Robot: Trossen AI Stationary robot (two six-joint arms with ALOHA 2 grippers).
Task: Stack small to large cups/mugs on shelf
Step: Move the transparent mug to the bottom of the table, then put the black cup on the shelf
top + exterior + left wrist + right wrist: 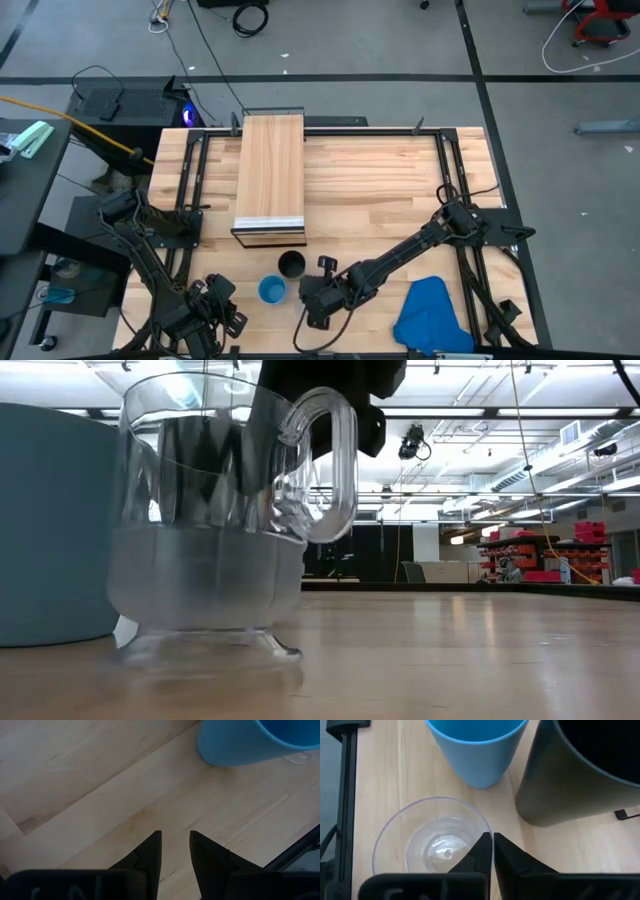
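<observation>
The right gripper [492, 851], fingers nearly closed, seemingly pinches the clear cup's [432, 837] rim on the table's near edge, beside the blue cup [476, 750] and black cup [580, 775]. The left gripper [175, 851] hovers slightly open, empty.

The right arm reaches in from the table's right edge, stretched low and long toward the middle of the near edge. Its gripper [312, 300] sits close above the wood there; in the right wrist view the two dark fingers [481, 852] are pinched almost together, only a thin slit between their tips. The left arm is folded up at the near left corner, its gripper [222, 312] low by the near edge. Its fingers [150, 851] stand slightly apart, a narrow gap between them, holding nothing.
</observation>
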